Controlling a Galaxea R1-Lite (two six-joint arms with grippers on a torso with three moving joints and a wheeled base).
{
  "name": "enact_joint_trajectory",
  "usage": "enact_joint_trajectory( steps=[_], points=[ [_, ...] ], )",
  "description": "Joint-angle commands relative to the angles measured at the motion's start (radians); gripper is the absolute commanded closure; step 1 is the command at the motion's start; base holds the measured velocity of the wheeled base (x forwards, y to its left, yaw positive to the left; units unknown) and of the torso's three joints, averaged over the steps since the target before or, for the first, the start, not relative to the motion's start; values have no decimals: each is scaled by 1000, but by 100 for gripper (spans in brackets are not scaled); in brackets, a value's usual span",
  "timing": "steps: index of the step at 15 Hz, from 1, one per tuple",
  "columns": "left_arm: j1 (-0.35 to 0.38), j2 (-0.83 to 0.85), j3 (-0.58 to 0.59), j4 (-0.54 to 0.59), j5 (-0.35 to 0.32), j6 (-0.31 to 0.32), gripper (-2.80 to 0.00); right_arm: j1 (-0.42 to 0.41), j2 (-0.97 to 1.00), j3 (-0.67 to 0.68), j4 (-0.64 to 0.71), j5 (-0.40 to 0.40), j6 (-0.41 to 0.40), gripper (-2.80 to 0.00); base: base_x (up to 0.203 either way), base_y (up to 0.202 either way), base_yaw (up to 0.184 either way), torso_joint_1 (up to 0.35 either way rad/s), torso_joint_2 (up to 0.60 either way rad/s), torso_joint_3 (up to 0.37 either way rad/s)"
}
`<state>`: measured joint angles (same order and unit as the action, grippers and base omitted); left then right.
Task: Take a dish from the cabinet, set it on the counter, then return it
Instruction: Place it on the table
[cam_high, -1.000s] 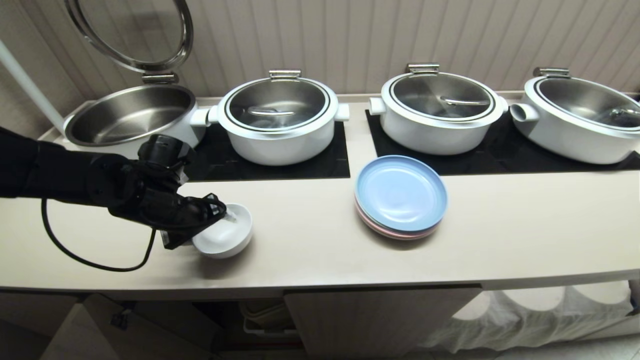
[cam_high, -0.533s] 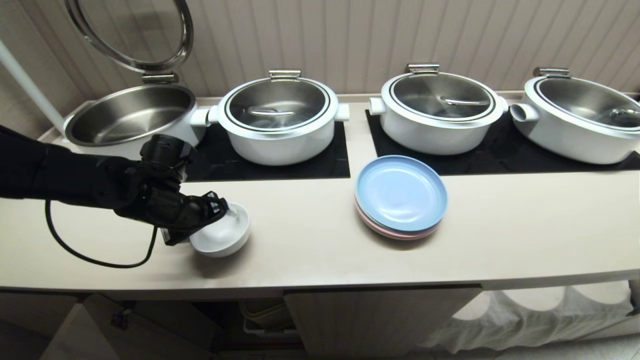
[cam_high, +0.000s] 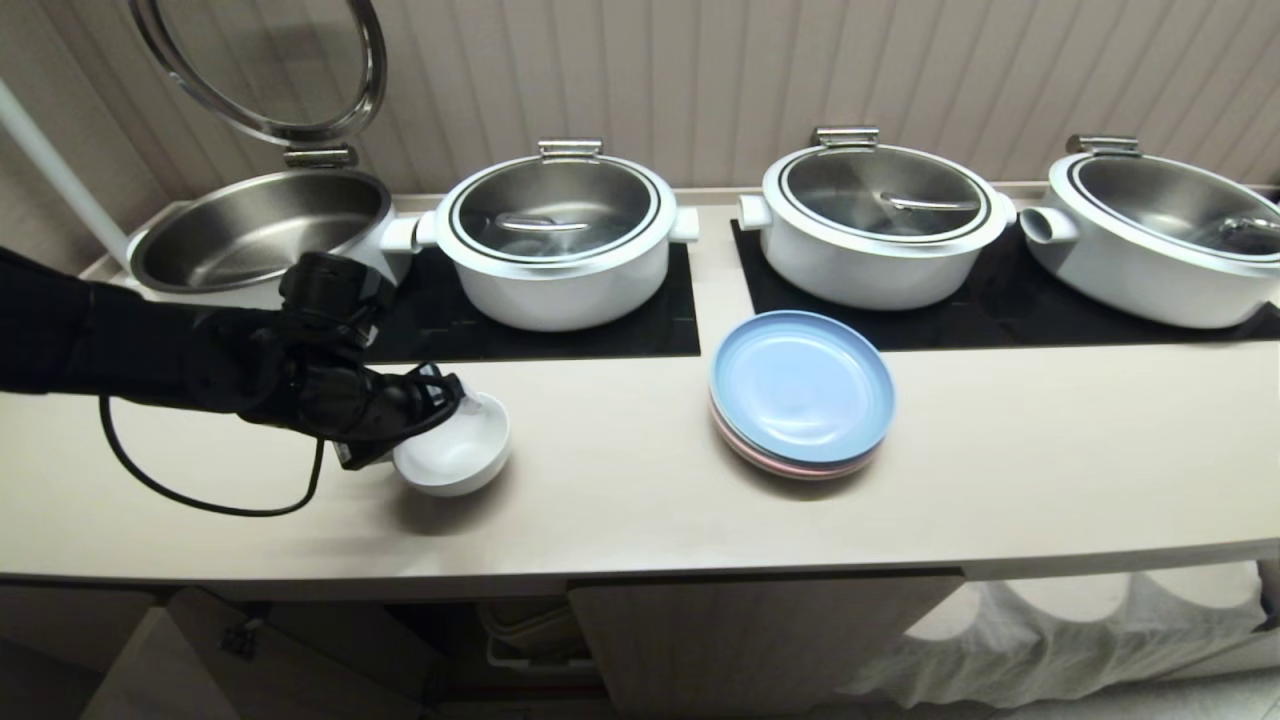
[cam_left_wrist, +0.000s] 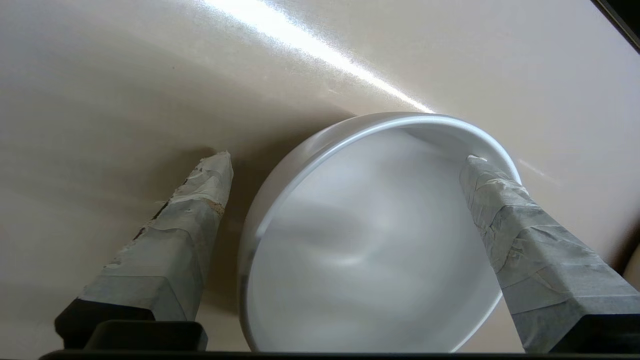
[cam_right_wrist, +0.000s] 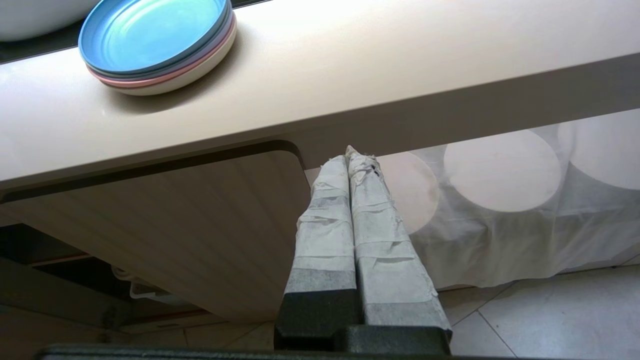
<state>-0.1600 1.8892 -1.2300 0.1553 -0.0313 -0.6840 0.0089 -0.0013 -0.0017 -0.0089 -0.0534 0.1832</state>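
Note:
The dish (cam_high: 458, 455), a small white bowl, sits on the beige counter (cam_high: 620, 510) left of centre. My left gripper (cam_high: 448, 400) reaches it from the left and is open. In the left wrist view one taped finger (cam_left_wrist: 200, 210) stands outside the dish (cam_left_wrist: 370, 250), with a gap to its wall. The other finger (cam_left_wrist: 505, 220) lies over the rim on the opposite side. My right gripper (cam_right_wrist: 348, 152) is shut and empty below the counter's (cam_right_wrist: 350, 75) front edge, before the cabinet door (cam_right_wrist: 165, 230). The head view shows that cabinet (cam_high: 760, 640) under the counter.
A stack of flat plates (cam_high: 800, 392), blue on top, sits mid-counter. Three lidded white pots (cam_high: 560, 240) stand on black hob panels (cam_high: 520, 325) behind, and an open pot (cam_high: 255, 230) has its lid raised. A black cable (cam_high: 200, 500) trails from my left arm. White cloth (cam_high: 1080, 630) hangs at the lower right.
The left jaws have spread wider. The hand and the dish have shifted a little toward the back of the counter. The right arm has not moved.

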Motion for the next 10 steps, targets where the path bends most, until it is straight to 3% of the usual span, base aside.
enact_joint_trajectory(
  steps=[1,10],
  points=[
    [0,-18,3,4,-2,-3,-280,0,1,0,0,0,1,0,0,0,0,0,0,0],
    [7,-105,7,109,-7,12,-280,0,1,0,0,0,1,0,0,0,0,0,0,0]
  ],
)
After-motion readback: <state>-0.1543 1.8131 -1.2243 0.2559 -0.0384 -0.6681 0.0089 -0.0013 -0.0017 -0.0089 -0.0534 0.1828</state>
